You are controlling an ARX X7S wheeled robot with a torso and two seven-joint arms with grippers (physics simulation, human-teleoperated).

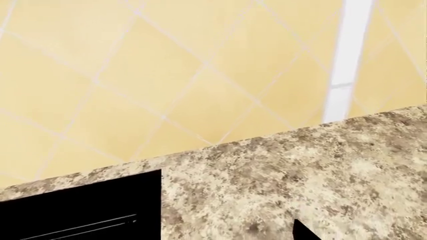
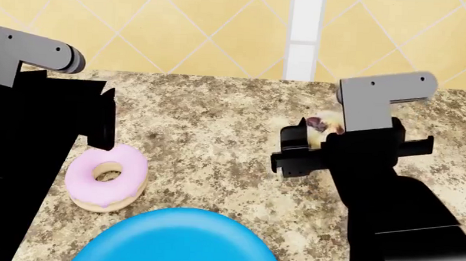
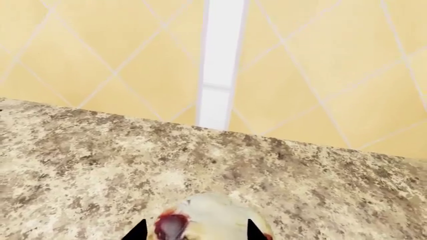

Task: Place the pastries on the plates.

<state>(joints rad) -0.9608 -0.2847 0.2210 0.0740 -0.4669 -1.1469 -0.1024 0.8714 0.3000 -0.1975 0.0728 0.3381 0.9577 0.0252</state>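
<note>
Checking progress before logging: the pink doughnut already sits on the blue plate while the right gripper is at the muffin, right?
Not quite. The head view shows the pink doughnut lying on the countertop beside the blue plate, not on it. The right gripper is indeed at the muffin.

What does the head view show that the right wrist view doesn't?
Only the head view shows the pink-iced doughnut, the blue plate, and both arms, with the left gripper above the doughnut. Both views show the right gripper's fingertips on either side of the muffin. Both show the muffin, the granite counter and the yellow tiled wall.
</note>
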